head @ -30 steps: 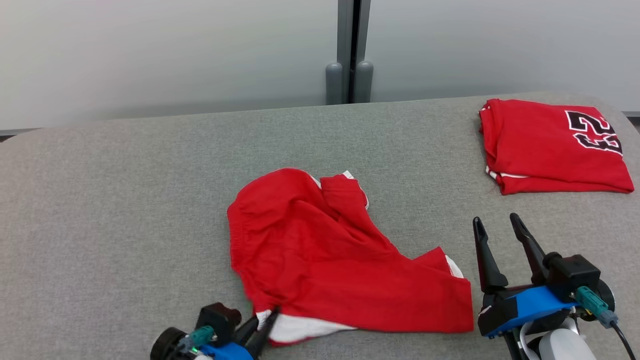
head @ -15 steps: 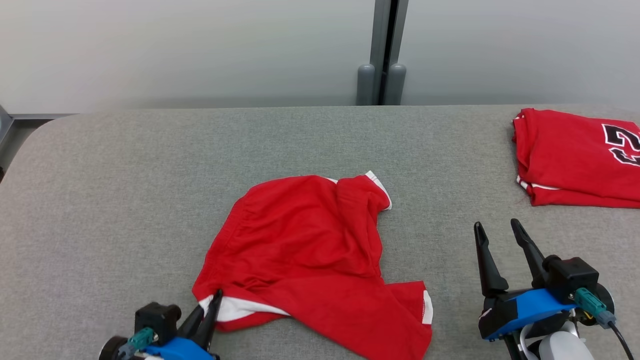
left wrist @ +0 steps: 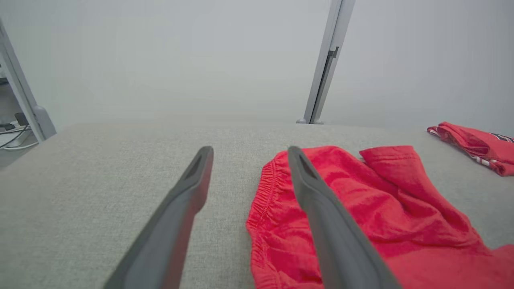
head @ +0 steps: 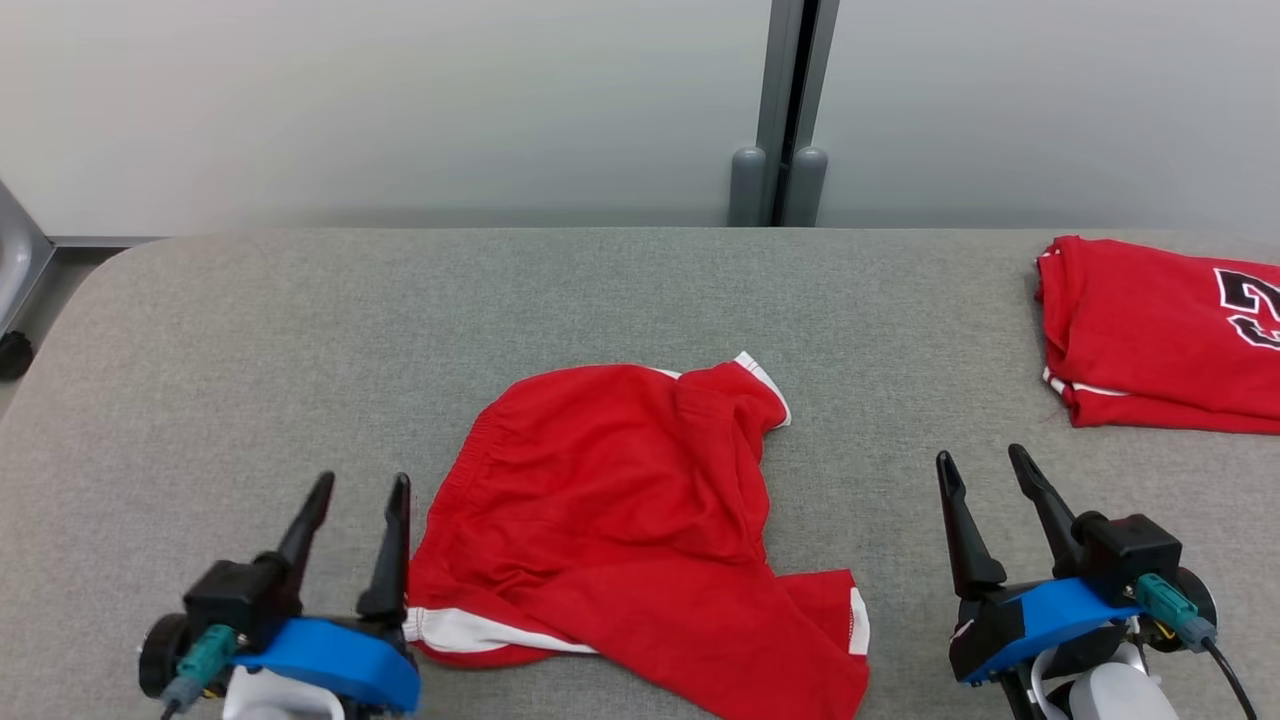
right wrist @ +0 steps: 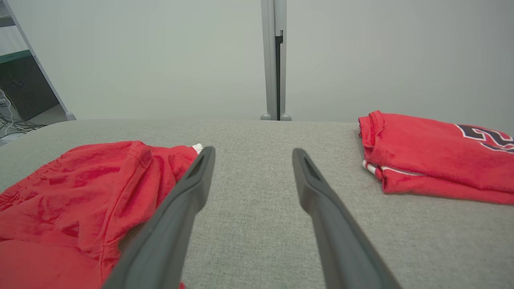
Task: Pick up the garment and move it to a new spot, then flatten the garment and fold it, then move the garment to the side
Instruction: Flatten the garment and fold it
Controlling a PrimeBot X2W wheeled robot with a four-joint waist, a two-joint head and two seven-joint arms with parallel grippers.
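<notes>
The garment (head: 620, 510), red shorts with white trim, lies crumpled on the grey table (head: 250, 350) in the middle of the head view. Its elastic waistband faces left. My left gripper (head: 360, 485) stands open just left of the garment's lower left corner, with nothing between its fingers. In the left wrist view the garment (left wrist: 361, 212) lies under and right of the right-hand finger (left wrist: 321, 208). My right gripper (head: 985, 462) is open and empty, well right of the garment. In the right wrist view the garment (right wrist: 80, 188) lies at the left.
A folded red jersey (head: 1160, 330) with black numbers lies at the table's far right, also in the right wrist view as the jersey (right wrist: 433, 156). A grey post (head: 785, 110) stands behind the table against a pale wall. The table's rounded left edge (head: 60, 300) shows.
My left gripper was shut on the garment's lower corner and dragged it leftward; now it has let go, opened and stands beside it. The camera has turned left. The right gripper is unchanged.
</notes>
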